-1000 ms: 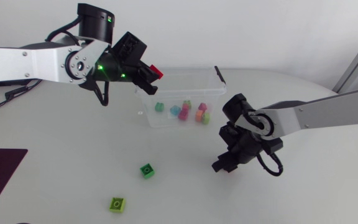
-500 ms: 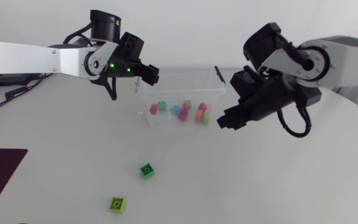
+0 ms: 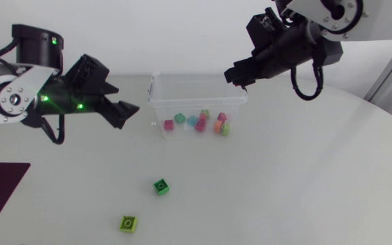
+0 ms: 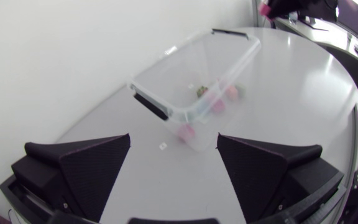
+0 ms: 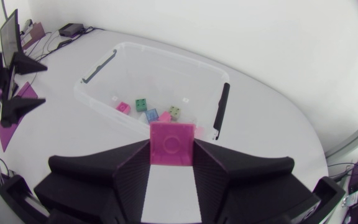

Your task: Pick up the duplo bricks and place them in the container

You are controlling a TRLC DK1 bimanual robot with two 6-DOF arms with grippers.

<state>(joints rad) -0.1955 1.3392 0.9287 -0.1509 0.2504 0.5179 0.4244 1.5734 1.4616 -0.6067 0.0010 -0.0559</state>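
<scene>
One clear container (image 3: 194,92) stands near the far edge of the surface, about midway along it. Roughly eight small bricks lie in it: pink, green, blue and orange, some overlapping so the count is unsure. Two more bricks lie loose toward the near edge, left of middle: a dark green brick (image 3: 160,186) and, nearer the edge, a lime green brick (image 3: 129,222). The left hand (image 3: 121,112) hangs beside the container's left end, its fingers spread apart with nothing between them. The right hand (image 3: 239,76) is above the container's near right corner, clamped on one pink brick (image 5: 172,143).
</scene>
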